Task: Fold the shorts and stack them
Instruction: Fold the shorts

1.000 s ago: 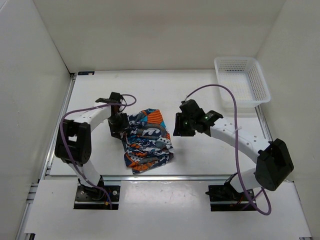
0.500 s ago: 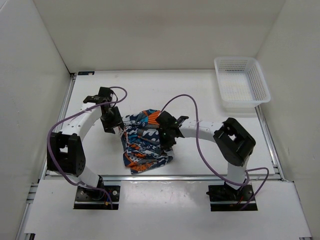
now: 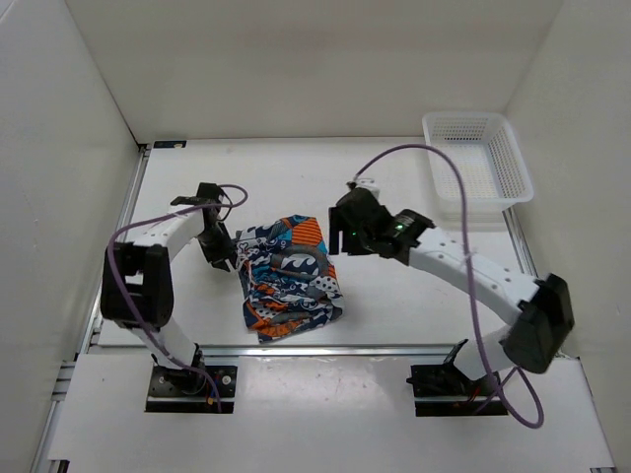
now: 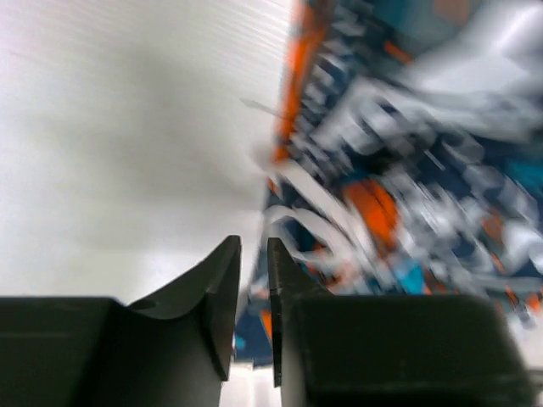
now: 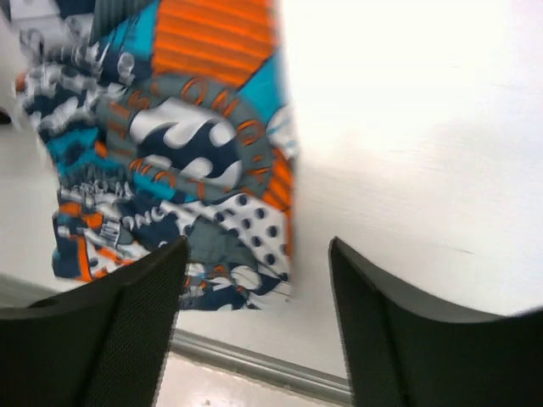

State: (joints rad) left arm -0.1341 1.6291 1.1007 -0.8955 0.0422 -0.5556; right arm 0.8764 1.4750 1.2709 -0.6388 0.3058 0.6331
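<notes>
The shorts [image 3: 289, 277] lie folded in a compact bundle on the white table, left of centre, with a busy navy, orange, teal and white print. My left gripper [image 3: 223, 254] is at their left edge, jaws nearly together with nothing clearly between them. In the left wrist view its gripper [image 4: 252, 246] hangs low over the table beside the blurred cloth [image 4: 399, 170]. My right gripper [image 3: 341, 233] hovers open just off the bundle's upper right corner. In the right wrist view its gripper [image 5: 256, 250] is wide open above the shorts' right edge [image 5: 195, 161].
A white plastic mesh basket [image 3: 477, 163] stands at the back right corner. Metal rails run along the table's left edge [image 3: 126, 227] and near edge [image 3: 394, 348]. White walls enclose the table on three sides.
My right gripper has lifted off the shorts' right side and moved slightly back, open. My left gripper has stayed by the left edge, shifting only slightly.
</notes>
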